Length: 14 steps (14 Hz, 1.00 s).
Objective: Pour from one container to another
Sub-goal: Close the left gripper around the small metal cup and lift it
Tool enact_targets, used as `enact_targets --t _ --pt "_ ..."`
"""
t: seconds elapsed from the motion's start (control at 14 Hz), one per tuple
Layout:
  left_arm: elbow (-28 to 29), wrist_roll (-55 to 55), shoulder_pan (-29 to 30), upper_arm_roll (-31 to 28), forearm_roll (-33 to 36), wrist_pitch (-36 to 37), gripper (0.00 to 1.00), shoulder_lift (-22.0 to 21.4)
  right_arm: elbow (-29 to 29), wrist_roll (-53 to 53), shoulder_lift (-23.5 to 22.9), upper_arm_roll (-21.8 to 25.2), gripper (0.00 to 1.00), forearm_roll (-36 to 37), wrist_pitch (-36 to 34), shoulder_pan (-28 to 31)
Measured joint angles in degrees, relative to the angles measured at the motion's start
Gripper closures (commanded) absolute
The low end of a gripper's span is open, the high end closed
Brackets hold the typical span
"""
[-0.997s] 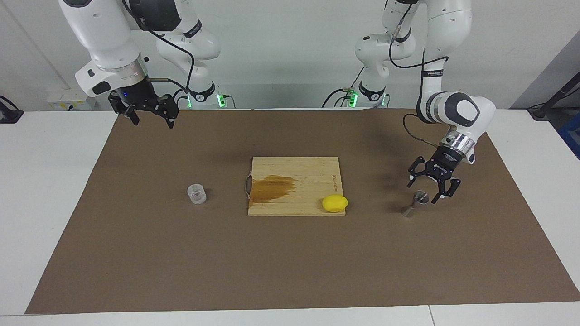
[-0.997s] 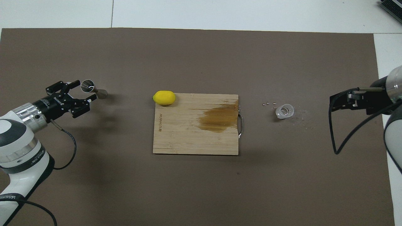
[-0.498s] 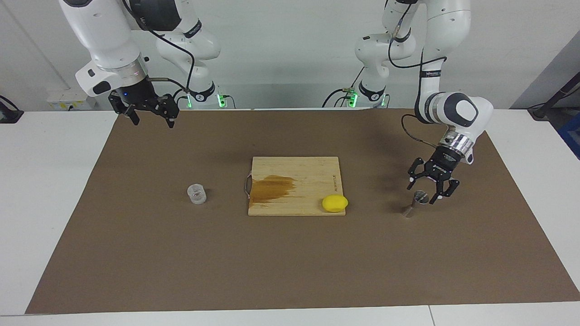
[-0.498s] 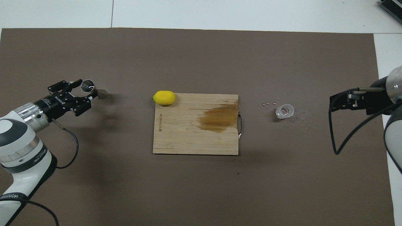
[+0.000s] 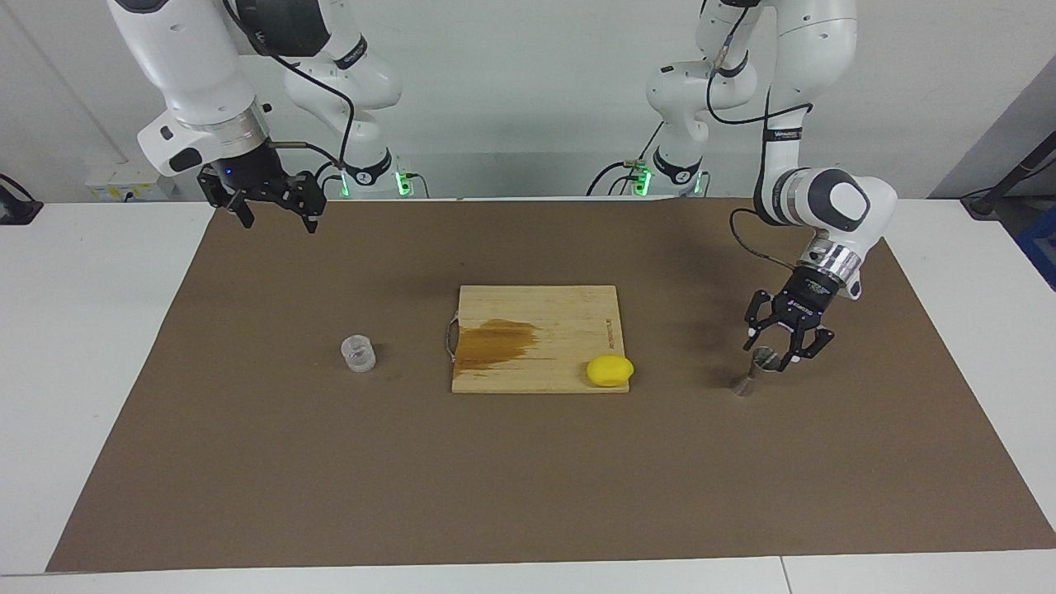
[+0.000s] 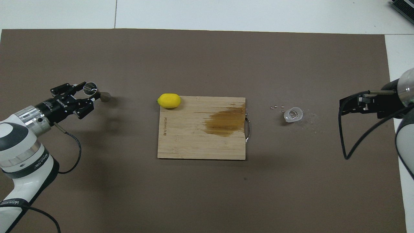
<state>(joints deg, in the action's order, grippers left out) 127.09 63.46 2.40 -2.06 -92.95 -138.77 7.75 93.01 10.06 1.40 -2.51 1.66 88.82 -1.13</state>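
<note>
Your left gripper was down at the left arm's end of the brown mat, its fingers drawn in against the upper cone of the metal jigger, so it had the jigger clasped near the rim. The jigger stood upright on the mat with its lower cone resting on the surface just below the fingertips. In the overhead view the gripper sat right at the jigger's round mouth.

Your right gripper hung in the air over the mat's edge at the right arm's end, waiting, with its fingers spread wide and nothing between them. The clear cup stood upright on the mat, well apart from that gripper and lower than it, and far from your left gripper toward the right arm's end. From above, a few small bits lay scattered on the mat close around the cup.

Between your two grippers lay the wooden cutting board, carrying a dark wet stain on the half toward the cup. A lemon rested on the board's corner nearest your left gripper.
</note>
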Motion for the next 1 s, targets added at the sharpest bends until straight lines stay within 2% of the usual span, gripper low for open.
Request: enact_targets --t 0.43,0.71,0.85,1.0 --pt "-0.2 0.1 -0.1 0.0 -0.1 0.4 1.0 0.0 0.0 0.0 0.0 0.0 0.0 0.0 0.0 0.0" --pt "-2.2 3.6 -0.6 0.4 -0.4 3.7 1.0 -0.2 0.0 0.0 0.0 0.0 0.0 0.0 0.0 0.0" --pt "-3.2 5.3 -2.3 1.3 -0.4 4.2 1.0 -1.1 0.0 0.0 0.0 0.0 0.0 0.0 0.0 0.0" --pt "-3.5 6.6 -6.5 1.6 -0.5 4.1 1.0 -2.9 0.0 0.0 0.0 0.0 0.0 0.0 0.0 0.0"
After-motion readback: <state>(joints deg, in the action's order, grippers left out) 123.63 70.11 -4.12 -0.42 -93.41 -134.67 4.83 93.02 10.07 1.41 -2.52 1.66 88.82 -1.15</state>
